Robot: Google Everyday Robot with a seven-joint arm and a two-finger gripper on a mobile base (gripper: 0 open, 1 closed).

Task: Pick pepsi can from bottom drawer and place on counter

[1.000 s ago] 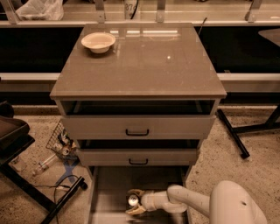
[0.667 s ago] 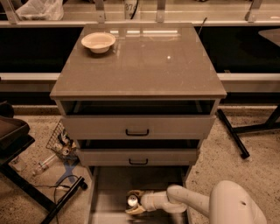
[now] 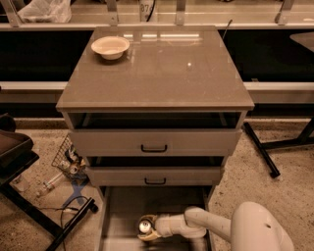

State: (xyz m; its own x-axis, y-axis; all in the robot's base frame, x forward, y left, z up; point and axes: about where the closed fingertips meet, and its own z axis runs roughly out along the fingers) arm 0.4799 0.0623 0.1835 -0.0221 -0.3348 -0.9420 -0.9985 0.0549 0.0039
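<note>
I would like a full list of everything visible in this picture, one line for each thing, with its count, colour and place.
counter: one, grey-brown, top of the cabinet
bowl: one, white, back left on the counter
upper drawers: two, grey with black handles, under the counter, slightly open
bottom drawer: one, grey, pulled out near the floor
pepsi can: one, dark with silver top, inside the bottom drawer
wire basket: one, dark, on the floor left of the cabinet
plastic bottle: one, clear, on the floor at left
plastic bag: one, whitish, far back left
arm: one, white, reaching into the bottom drawer from the right
gripper: one, tan, at the pepsi can
</note>
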